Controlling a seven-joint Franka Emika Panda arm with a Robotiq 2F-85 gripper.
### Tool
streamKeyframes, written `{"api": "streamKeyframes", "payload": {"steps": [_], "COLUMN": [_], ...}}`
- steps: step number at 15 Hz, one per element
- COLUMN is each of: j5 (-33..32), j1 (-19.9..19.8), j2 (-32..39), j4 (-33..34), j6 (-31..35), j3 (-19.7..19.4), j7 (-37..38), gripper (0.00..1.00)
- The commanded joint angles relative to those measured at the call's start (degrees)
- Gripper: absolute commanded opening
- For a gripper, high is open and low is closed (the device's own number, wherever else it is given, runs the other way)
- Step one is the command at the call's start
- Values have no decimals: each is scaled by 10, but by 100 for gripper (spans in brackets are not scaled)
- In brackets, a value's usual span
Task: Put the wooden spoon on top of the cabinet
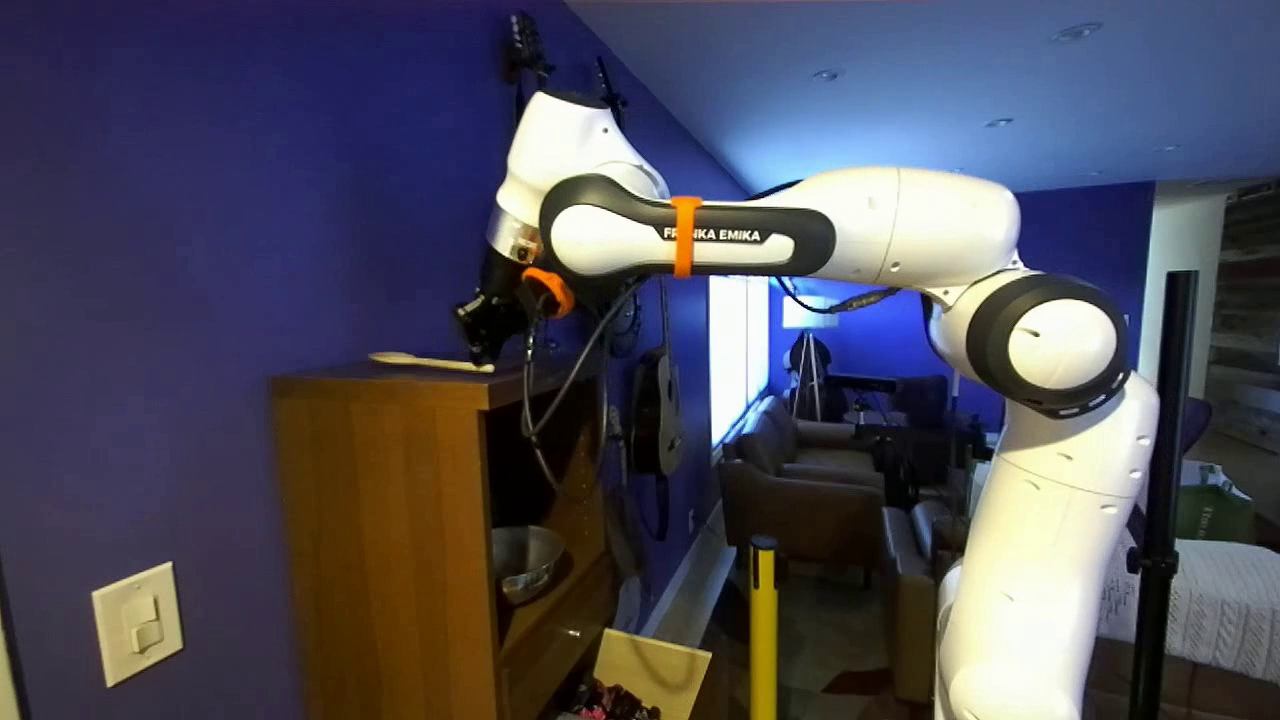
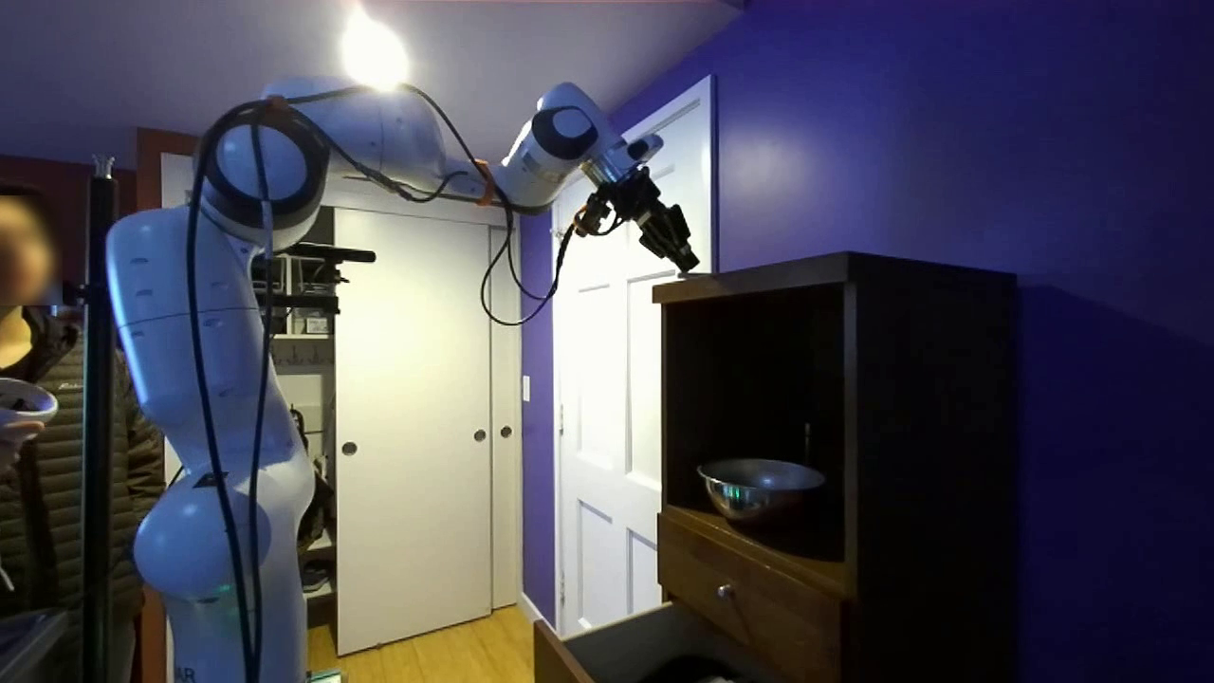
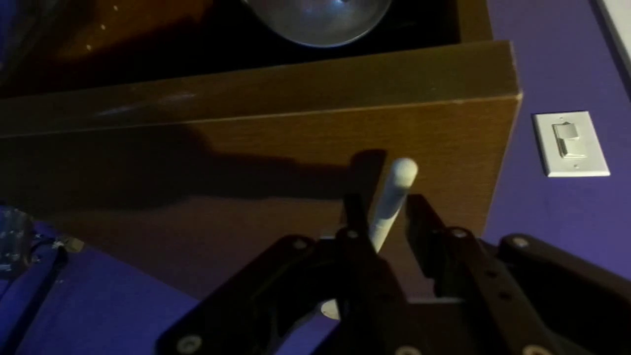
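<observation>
The pale wooden spoon (image 1: 425,362) lies on the flat top of the brown cabinet (image 1: 385,540). In the wrist view the spoon's handle end (image 3: 397,182) lies between my two fingertips (image 3: 384,202). A gap shows beside the right finger; the left finger is close to the handle and contact cannot be told. The spoon's far end (image 3: 330,309) peeks out below the left finger; its middle is hidden by the gripper. In both exterior views my gripper (image 1: 484,350) (image 2: 688,261) points down at the cabinet's top (image 2: 759,275), near its front edge. The gripper is partly open.
A metal bowl (image 1: 530,562) (image 2: 762,489) stands on the cabinet's inner shelf. A lower drawer (image 2: 607,645) is pulled out. A blue wall (image 1: 180,250) runs behind the cabinet. A guitar (image 1: 655,410) hangs beside it. A yellow post (image 1: 763,630) stands in front.
</observation>
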Motion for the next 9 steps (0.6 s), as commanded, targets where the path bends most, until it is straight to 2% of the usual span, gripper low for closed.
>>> {"api": "streamKeyframes", "payload": {"steps": [1,4,6,7,8,9], "j5": [-23,27,89,135,70,80], "j1": [19,18,-1,0,13,11], "j2": [42,10,-31,-50,-8,-17], "j4": [84,90,64,41,79,78], "j6": [-58,-69,-63,-47,-58,-58], "j3": [-18,-62,-96,-129,-98,-112], "j7": [13,-20,-92,-138,-74,-91], "gripper": [59,79,94,100,100,89]}}
